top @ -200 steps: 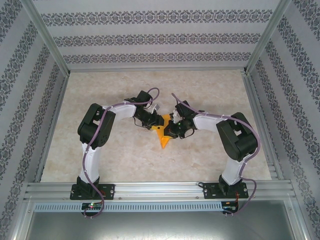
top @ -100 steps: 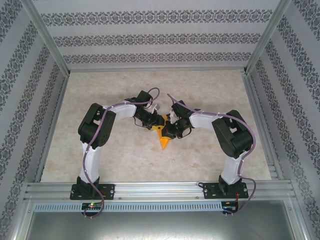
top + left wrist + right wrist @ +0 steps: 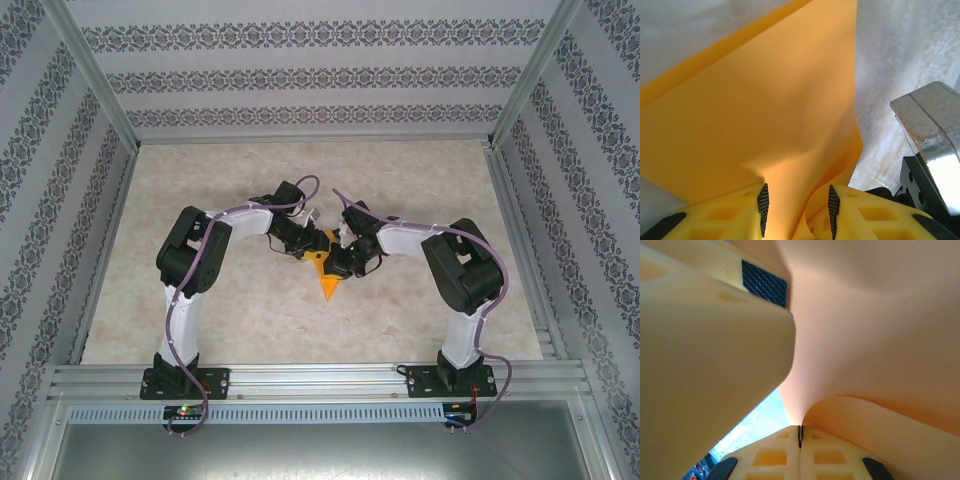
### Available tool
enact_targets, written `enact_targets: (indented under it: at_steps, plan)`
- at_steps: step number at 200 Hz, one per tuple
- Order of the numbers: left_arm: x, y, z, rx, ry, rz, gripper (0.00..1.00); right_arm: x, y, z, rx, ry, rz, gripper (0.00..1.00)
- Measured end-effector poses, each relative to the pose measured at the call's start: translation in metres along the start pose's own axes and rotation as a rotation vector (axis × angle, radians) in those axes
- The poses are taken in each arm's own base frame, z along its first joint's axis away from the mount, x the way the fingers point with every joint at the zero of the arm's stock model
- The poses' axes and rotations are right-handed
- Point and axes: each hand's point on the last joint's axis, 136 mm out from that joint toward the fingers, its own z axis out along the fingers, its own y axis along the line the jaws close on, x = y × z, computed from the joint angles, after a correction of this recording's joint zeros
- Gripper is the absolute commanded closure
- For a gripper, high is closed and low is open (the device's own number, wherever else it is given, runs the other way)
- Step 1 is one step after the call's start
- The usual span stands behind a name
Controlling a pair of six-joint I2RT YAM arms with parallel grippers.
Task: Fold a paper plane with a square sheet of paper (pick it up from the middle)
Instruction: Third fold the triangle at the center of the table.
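The square sheet of paper (image 3: 326, 278) is orange and partly folded, with a point towards the near edge, and it lies at the table's middle between both arms. My left gripper (image 3: 311, 247) reaches it from the left. In the left wrist view its jaws (image 3: 796, 202) stand apart, and a loose bulge of the paper (image 3: 765, 100) rises between the pads without being pinched. My right gripper (image 3: 337, 262) comes from the right. Its fingertips (image 3: 800, 432) are pressed together on a fold of the paper (image 3: 875, 340). The left gripper's finger (image 3: 715, 350) looms close at upper left there.
The beige marbled table (image 3: 230, 310) is fenced by aluminium rails (image 3: 320, 378) and patterned walls. The right arm's metal wrist part (image 3: 932, 130) sits close beside the paper in the left wrist view. Both elbows (image 3: 190, 250) (image 3: 462, 262) stand out to the sides.
The right arm's elbow and forearm have shifted slightly left, towards the paper. The left arm and both grippers' jaws hold as before.
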Motion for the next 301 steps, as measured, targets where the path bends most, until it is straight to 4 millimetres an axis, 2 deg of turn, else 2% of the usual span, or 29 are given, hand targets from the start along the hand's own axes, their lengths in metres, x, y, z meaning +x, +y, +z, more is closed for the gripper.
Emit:
enact_targets:
  at_steps: [301]
  plan:
    - [0.0001,-0.0009,0.0005,0.015,0.004,0.000,0.59,-0.0014,-0.0038,0.0040,0.007,0.004,0.011,0.91]
